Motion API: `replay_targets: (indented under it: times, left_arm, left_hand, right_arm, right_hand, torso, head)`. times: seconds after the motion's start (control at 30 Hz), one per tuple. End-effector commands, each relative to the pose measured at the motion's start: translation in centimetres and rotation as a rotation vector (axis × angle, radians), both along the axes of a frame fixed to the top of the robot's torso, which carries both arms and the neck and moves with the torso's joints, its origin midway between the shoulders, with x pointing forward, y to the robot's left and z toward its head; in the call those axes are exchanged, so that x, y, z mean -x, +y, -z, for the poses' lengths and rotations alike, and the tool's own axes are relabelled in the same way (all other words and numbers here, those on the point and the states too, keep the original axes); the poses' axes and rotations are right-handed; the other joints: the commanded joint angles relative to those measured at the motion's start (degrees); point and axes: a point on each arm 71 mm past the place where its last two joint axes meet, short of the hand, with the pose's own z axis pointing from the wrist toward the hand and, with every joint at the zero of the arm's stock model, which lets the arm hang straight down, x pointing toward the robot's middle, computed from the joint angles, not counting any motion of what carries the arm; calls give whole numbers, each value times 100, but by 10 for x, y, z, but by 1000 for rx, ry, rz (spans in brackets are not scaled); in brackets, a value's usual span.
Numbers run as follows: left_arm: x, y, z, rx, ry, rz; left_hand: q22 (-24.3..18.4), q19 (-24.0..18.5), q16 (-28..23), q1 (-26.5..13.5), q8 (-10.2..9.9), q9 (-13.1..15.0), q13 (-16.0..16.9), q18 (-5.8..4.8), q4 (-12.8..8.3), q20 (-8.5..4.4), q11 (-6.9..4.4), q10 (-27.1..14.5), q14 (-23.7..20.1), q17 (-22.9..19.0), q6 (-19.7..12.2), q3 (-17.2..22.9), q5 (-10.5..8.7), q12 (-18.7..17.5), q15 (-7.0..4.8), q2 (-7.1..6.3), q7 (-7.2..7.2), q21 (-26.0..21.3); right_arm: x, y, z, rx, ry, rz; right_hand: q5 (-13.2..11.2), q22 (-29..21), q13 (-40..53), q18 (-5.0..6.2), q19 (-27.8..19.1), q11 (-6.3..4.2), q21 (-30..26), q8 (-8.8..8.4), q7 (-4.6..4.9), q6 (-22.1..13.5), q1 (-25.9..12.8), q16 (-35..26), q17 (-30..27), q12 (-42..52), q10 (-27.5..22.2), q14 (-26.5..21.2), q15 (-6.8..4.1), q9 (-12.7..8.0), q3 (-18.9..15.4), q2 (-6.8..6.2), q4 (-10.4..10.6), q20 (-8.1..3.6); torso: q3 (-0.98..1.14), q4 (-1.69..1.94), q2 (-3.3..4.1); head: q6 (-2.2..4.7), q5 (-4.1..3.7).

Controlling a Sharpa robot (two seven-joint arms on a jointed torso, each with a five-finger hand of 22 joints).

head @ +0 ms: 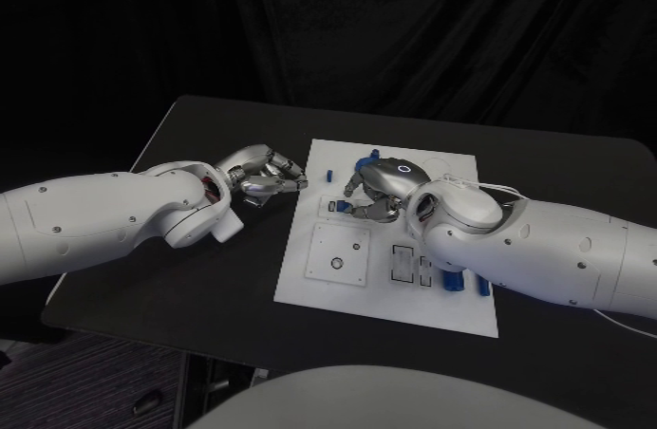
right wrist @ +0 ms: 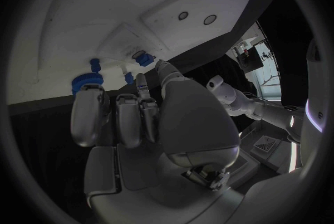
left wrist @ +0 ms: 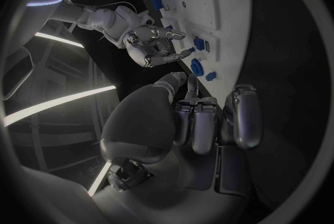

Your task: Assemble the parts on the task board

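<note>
Right hand (head: 381,184), silver metal, over far part of task board (head: 343,287); fingers curled down among blue parts (right wrist: 145,59), grip cannot be told. Left hand (head: 260,175) off board's left edge over matte black table (head: 205,296), fingers curled in, nothing held. Flat white plate; right arm (head: 548,249) hides part of right edge

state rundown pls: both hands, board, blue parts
left hand: beside the board over bare table, fingers curled in, holding nothing
right hand: over the board, fingertips down at blue parts; grip cannot be told
task board: flat on the table
blue parts: several on the board, some near its front edge, others by the right hand
</note>
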Motion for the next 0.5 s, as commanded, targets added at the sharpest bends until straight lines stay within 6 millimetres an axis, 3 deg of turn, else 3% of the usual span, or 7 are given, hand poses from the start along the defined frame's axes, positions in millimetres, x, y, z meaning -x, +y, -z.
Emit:
replay_targets:
  times: [0.03, 0.17, 0.5]
  left_arm:
    - [0, -2, 1, 6, 18, 11]
    - [-1, -3, 2, 4, 23, 15]
    - [-2, -5, 3, 1, 30, 18]
  left_hand:
    - [1050, 6, 15, -67, 21, -8, 1508, -65, 5, 32, 37, 585, 605, 1509, -13, 30, 7, 20, 44, 9, -11, -37]
    - [1050, 4, 15, -83, 26, -14, 1508, -64, 5, 34, 37, 585, 605, 1509, -12, 38, -2, 20, 45, 11, -11, -40]
    - [1047, -1, 15, -95, 32, -18, 1508, -62, 3, 35, 36, 585, 605, 1509, -10, 47, -8, 20, 45, 15, -12, -49]
  right_arm:
    - [-1, 0, 4, 66, -2, 20]
    - [-2, 3, 4, 87, -7, 22]
    - [-3, 9, 4, 121, -45, 20]
  right_hand:
    - [57, 966, 1038, -102, 130, 2, 12, 24, 1, -57, -52, 22, 566, 21, 337, 428, 33, 9, 34, -11, -27, 20]
    - [114, 970, 1028, -101, 124, 6, 7, 17, 7, -81, -46, 21, 561, 16, 327, 425, 36, 15, 60, -13, -61, 22]
    - [282, 969, 959, -89, 93, 36, -50, -56, 45, -257, -17, -16, 499, -17, 273, 405, 60, 10, 174, -16, -190, 42]
  torso:
    - [-5, -1, 6]
    - [-4, 16, 7]
    - [-11, 4, -4]
  head:
    - [-1, -11]
    - [-1, -41]
    - [-1, -10]
